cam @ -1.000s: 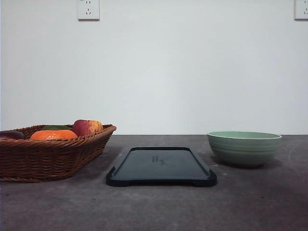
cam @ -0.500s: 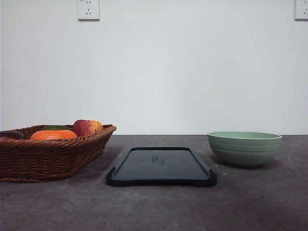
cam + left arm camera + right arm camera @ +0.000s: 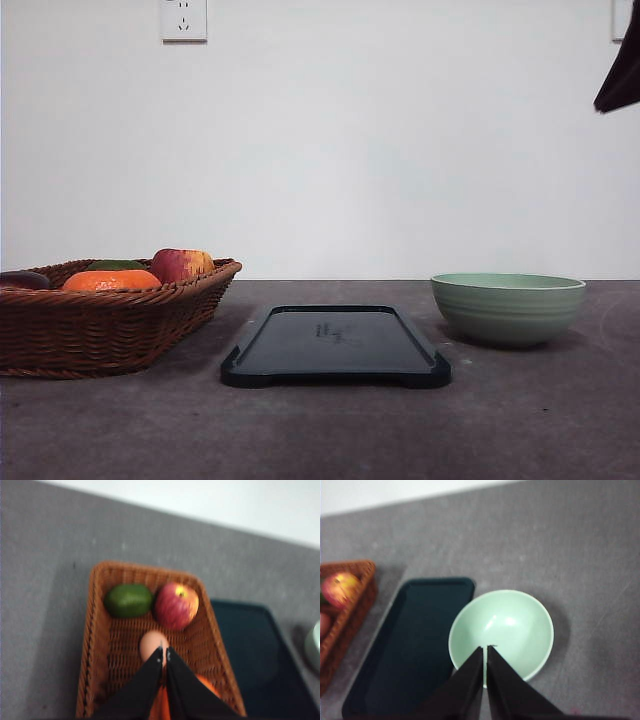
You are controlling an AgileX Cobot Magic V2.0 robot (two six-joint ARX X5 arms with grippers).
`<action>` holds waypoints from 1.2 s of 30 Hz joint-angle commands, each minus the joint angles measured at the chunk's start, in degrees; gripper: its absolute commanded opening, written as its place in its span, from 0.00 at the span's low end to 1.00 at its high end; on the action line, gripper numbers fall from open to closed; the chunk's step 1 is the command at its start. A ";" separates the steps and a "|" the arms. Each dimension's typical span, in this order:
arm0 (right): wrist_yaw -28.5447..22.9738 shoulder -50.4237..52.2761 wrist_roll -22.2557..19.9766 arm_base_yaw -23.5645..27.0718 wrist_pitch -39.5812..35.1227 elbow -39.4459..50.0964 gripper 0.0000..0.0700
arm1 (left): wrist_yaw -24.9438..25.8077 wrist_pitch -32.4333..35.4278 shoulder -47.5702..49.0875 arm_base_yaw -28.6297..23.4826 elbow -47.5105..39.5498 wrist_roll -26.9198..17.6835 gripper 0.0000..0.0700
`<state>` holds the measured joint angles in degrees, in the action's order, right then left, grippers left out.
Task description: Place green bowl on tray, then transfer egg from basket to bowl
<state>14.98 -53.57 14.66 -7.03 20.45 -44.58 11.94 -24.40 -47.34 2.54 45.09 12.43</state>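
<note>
My right gripper [image 3: 485, 650] hung high above the green bowl [image 3: 508, 308], its two black fingers pressed together with only a thin seam between them and nothing held. From my right wrist the fingertips pointed down over the near side of the bowl's pale inside. In the front view a dark piece of my right arm [image 3: 621, 70] showed at the upper right edge, well above the table [image 3: 320, 430].

My left gripper [image 3: 164, 652] was closed the same way, empty, poised over the basket [image 3: 100, 320]. Its tips pointed toward the egg [image 3: 152, 646], which lay on the woven floor; they did not touch it. Beyond the egg sat a red apple [image 3: 176, 605] and, just beside it, a green fruit [image 3: 128, 600]. Something orange [image 3: 207, 684] peeked out from under my fingers.

The bowl stood upright on the grey table, just to the right of the tray [image 3: 335, 345] and not on it. The tray lay bare between bowl and basket, apart from both.
</note>
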 commanded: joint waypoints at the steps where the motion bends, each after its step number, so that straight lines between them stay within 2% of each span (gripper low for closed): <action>1: 0.11 -2.40 -1.96 -0.13 1.45 -2.26 0.00 | 0.20 -1.13 -2.63 0.59 2.25 -3.62 0.00; 5: 0.07 -6.50 -3.15 -0.17 4.62 -5.06 0.00 | 0.27 -5.85 -8.09 2.04 5.56 -7.11 0.00; 11: 0.02 -8.58 -4.41 -0.17 5.29 -6.12 0.03 | 0.37 -7.26 -12.61 3.76 6.94 -7.94 0.00; 13: 0.04 -8.55 -6.04 -0.17 5.34 -6.12 0.18 | 0.37 -7.25 -12.81 3.97 6.94 -7.92 0.10; 15: 0.02 -8.54 -6.34 -0.17 5.56 -6.12 0.36 | 0.37 -7.31 -12.86 3.99 6.94 -7.92 0.28; 17: 0.00 -8.54 -6.08 -0.17 6.20 -6.12 0.43 | 0.37 -7.35 -12.86 3.99 6.94 -7.92 0.40; 21: -0.12 -9.31 -4.37 -0.13 9.23 -7.07 0.43 | 0.37 -7.37 -12.86 3.99 6.94 -7.88 0.40; 25: -0.18 -14.08 -4.38 0.93 16.93 -12.20 0.43 | 0.37 -7.35 -12.86 3.99 6.94 -7.86 0.40; 31: -0.29 -25.62 -7.41 2.28 27.36 -23.30 0.43 | 0.37 -7.35 -12.86 3.99 6.94 -7.85 0.40; 36: -1.41 -34.49 -9.67 2.59 29.31 -30.05 0.43 | 0.36 -7.31 -12.86 3.99 6.94 -7.87 0.40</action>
<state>13.85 -86.35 6.65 -4.43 49.85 -73.27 12.05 -32.14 -59.83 6.41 50.68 5.30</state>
